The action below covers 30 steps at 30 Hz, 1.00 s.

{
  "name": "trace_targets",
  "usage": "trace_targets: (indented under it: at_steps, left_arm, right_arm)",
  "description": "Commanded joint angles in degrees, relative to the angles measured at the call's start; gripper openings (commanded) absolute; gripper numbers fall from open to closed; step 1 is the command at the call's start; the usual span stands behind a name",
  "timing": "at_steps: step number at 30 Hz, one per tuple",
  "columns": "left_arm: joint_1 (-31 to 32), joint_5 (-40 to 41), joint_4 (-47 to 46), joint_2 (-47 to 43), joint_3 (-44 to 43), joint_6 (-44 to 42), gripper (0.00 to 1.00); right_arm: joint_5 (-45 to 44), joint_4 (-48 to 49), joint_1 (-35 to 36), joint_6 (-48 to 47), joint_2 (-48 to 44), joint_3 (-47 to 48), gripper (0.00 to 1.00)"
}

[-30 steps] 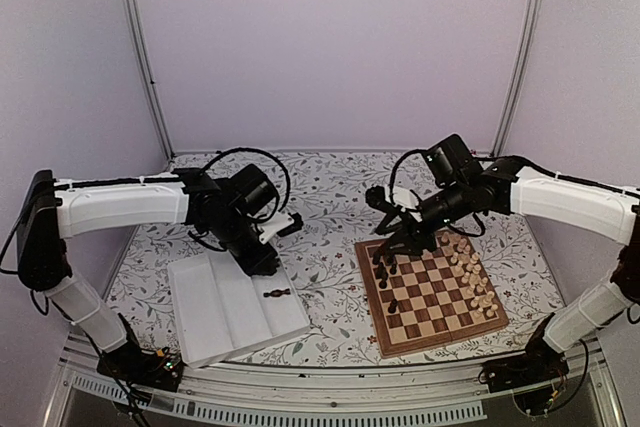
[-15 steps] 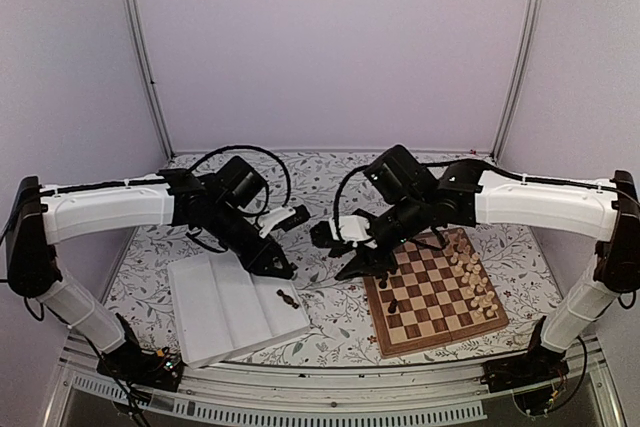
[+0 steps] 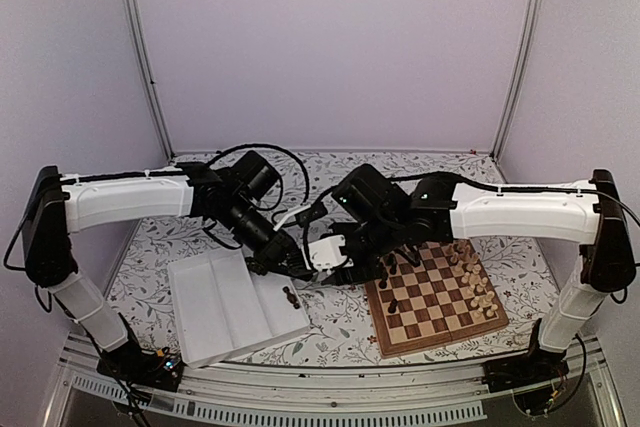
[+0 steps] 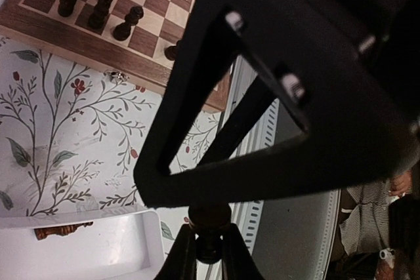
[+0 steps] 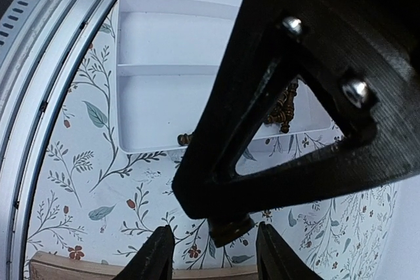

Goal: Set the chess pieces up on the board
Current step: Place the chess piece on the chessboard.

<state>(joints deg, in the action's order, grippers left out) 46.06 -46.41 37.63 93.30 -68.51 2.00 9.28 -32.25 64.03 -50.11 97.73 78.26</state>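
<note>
dark piece held between two claws

the left claw (image 4: 209,258) is seen closed narrowly on a dark chess piece (image 4: 209,222), which is held above the desk (image 3: 340,332) between the white tray (image 3: 215,317) and the board (image 3: 430,297). the right claw (image 5: 216,250) is kept parted, with one finger on each side of that piece's base (no contact can be made out). another dark piece (image 3: 291,298) is seen lying in the tray. dark chessmen (image 3: 385,269) and pale chessmen (image 3: 478,282) are stood along opposite edges of the board.

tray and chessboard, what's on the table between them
Only floral cloth shows between the tray and the board in the left wrist view. In the top view the left tool, holding a dark piece, and the right tool hover over it.
</note>
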Motion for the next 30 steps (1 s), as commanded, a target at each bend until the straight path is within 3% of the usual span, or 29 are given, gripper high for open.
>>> trace_targets:
  at_steps: [1,9,15,19,24,30]
  left_arm:
    - [-0.44,-4.43,0.06,1.60,-1.69,0.18,0.04]
    - [-0.32,-5.76,0.94,4.48,-2.95,0.70,0.04]
    - [-0.27,-5.84,1.14,5.24,-3.62,1.19,0.04]
    - [-0.32,-2.53,1.13,4.13,-3.80,1.57,0.15]
    - [-0.36,4.85,-3.40,-4.51,0.57,2.02,0.31]
    - [1.91,15.92,-23.18,-21.61,14.67,3.57,0.40]
  right_arm:
    - [-4.44,1.64,1.69,-1.61,1.21,1.37,0.45]
    - [-8.84,2.40,4.15,-3.03,1.94,0.77,0.37]
    - [-12.04,2.72,5.44,-4.44,1.84,-0.57,0.17]
    - [-13.36,3.52,5.50,-3.87,1.64,-1.37,0.07]
    - [-10.58,3.71,4.18,0.27,-0.75,-3.29,0.04]
    - [3.93,3.40,-1.82,8.11,-5.67,-4.50,0.04]
